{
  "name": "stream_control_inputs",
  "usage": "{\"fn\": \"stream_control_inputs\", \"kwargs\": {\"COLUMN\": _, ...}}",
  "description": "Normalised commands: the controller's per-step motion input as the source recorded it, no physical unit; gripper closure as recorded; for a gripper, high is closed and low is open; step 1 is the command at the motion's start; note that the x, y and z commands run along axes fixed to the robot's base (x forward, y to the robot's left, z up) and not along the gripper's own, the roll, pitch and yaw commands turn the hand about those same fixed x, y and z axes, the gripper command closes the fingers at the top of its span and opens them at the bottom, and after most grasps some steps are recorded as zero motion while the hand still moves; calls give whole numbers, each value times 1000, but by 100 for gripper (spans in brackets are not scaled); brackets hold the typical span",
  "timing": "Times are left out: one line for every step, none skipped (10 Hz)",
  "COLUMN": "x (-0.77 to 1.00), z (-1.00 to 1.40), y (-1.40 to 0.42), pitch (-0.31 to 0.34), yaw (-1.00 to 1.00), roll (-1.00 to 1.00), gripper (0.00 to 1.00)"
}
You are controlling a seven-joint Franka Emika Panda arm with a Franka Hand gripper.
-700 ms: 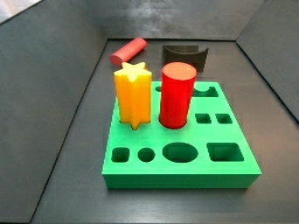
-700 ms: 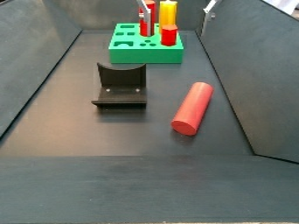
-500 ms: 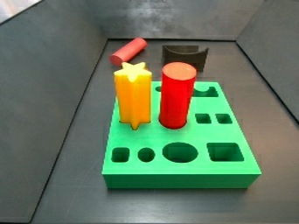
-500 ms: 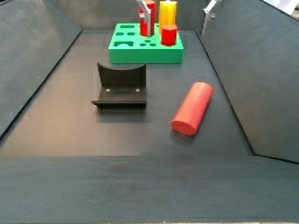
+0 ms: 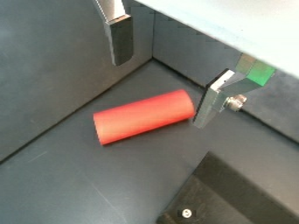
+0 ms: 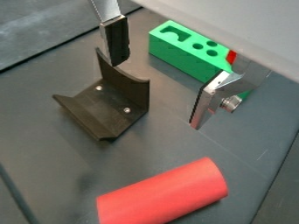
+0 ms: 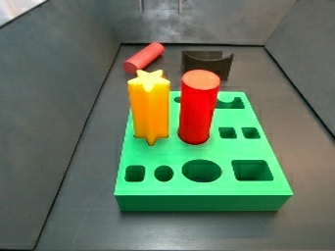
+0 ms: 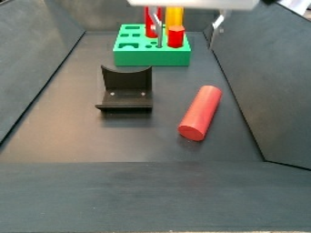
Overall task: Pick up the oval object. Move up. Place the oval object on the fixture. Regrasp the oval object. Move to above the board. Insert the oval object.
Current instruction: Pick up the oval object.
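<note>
The oval object (image 8: 201, 112) is a dull-red peg lying flat on the dark floor, right of the fixture (image 8: 124, 87). It also shows far back in a side view (image 7: 143, 57) and in both wrist views (image 5: 142, 117) (image 6: 163, 193). My gripper (image 8: 186, 20) is open and empty, high above the floor; only its fingers and a white bar show at that view's top edge. In a wrist view the gripper (image 5: 162, 92) hangs above the peg, apart from it. In a wrist view the gripper (image 6: 159, 92) spans floor between the fixture (image 6: 107, 103) and the green board (image 6: 187, 50).
The board (image 7: 203, 157) carries a yellow star peg (image 7: 149, 106) and a bright red round cylinder (image 7: 197, 106), both upright. The fixture (image 7: 207, 63) stands behind the board. Dark grey walls (image 8: 49, 55) close in the floor on the sides.
In a side view more of the gripper shows at the top edge; it has come down a little. The peg, fixture and board have not moved.
</note>
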Motion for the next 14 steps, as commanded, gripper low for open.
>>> {"fn": "stream_control_inputs", "kwargs": {"x": -71, "z": -526, "y": -43, "pitch": -207, "yaw": -254, "roll": 67, "gripper": 0}}
{"fn": "stream_control_inputs", "kwargs": {"x": -57, "z": -426, "y": -6, "pitch": -154, "yaw": -249, "roll": 69, "gripper": 0}}
{"fn": "stream_control_inputs", "kwargs": {"x": -166, "z": -331, "y": 0, "pitch": -127, "yaw": -269, "roll": 43, "gripper": 0}}
{"fn": "stream_control_inputs", "kwargs": {"x": -220, "z": -280, "y": 46, "pitch": -97, "yaw": -229, "roll": 36, "gripper": 0}}
{"fn": "stream_control_inputs", "kwargs": {"x": -240, "z": -277, "y": 29, "pitch": -90, "yaw": -214, "roll": 51, "gripper": 0}}
{"fn": "stream_control_inputs", "kwargs": {"x": -200, "z": -309, "y": 31, "pitch": -104, "yaw": -237, "roll": 40, "gripper": 0}}
{"fn": "stream_control_inputs", "kwargs": {"x": -186, "z": -349, "y": 29, "pitch": -90, "yaw": -211, "roll": 70, "gripper": 0}}
{"fn": "stream_control_inputs", "kwargs": {"x": -157, "z": -386, "y": 0, "pitch": -73, "yaw": -191, "roll": 104, "gripper": 0}}
{"fn": "stream_control_inputs", "kwargs": {"x": -157, "z": -403, "y": 0, "pitch": -69, "yaw": -163, "roll": 101, "gripper": 0}}
{"fn": "stream_control_inputs", "kwargs": {"x": -91, "z": -406, "y": 23, "pitch": -73, "yaw": -134, "roll": 86, "gripper": 0}}
{"fn": "stream_control_inputs", "kwargs": {"x": -69, "z": -466, "y": 14, "pitch": -113, "yaw": -154, "roll": 74, "gripper": 0}}
{"fn": "stream_control_inputs", "kwargs": {"x": -54, "z": -517, "y": 3, "pitch": -141, "yaw": -157, "roll": 71, "gripper": 0}}
{"fn": "stream_control_inputs", "kwargs": {"x": -71, "z": -426, "y": 37, "pitch": -107, "yaw": -160, "roll": 57, "gripper": 0}}
{"fn": "stream_control_inputs", "kwargs": {"x": -186, "z": -220, "y": 51, "pitch": 0, "yaw": -134, "roll": 111, "gripper": 0}}
